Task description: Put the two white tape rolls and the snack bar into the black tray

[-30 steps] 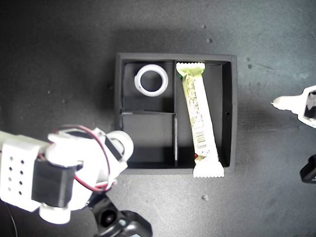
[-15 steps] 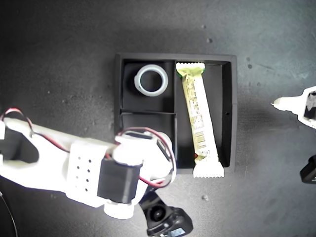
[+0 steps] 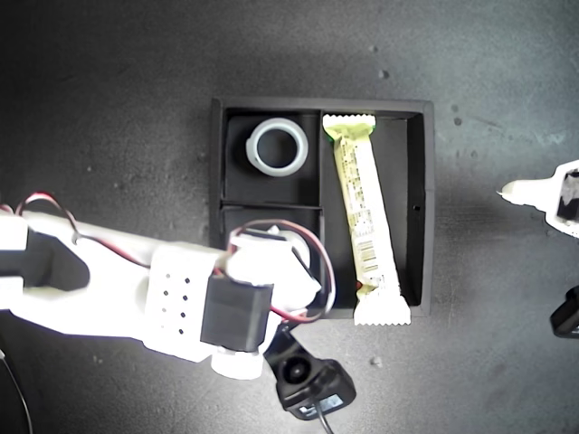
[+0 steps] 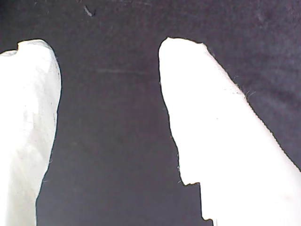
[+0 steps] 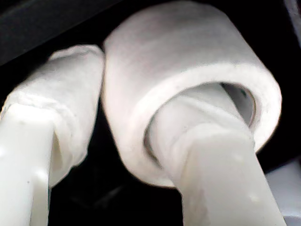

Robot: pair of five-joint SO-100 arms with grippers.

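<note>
Seen from above in the exterior view, my second arm reaches in from that view's left and bends down over the black tray (image 3: 428,199), its wrist covering most of the small compartment nearer the view's bottom; my second gripper itself is hidden under the arm's white housing and red wires. The other small compartment holds one white tape roll (image 3: 279,147), lying flat with its hole up. The long compartment holds the snack bar (image 3: 363,217), slightly slanted, one crimped end lapping over the tray wall at the view's bottom (a barcode shows on the wrapper, but the print is too small to read). At the exterior view's right edge my first gripper (image 3: 529,192) hangs over bare dark table (image 3: 109,108), well apart from the tray. In the first wrist view, my first gripper (image 4: 108,113) stands spread with nothing between its two white fingers, only the dark surface beyond. In the second wrist view, my second gripper (image 5: 127,141) is clamped on the second tape roll (image 5: 188,70): one taped finger runs through the hole, the other presses the outer wall, black tray behind it.
</note>
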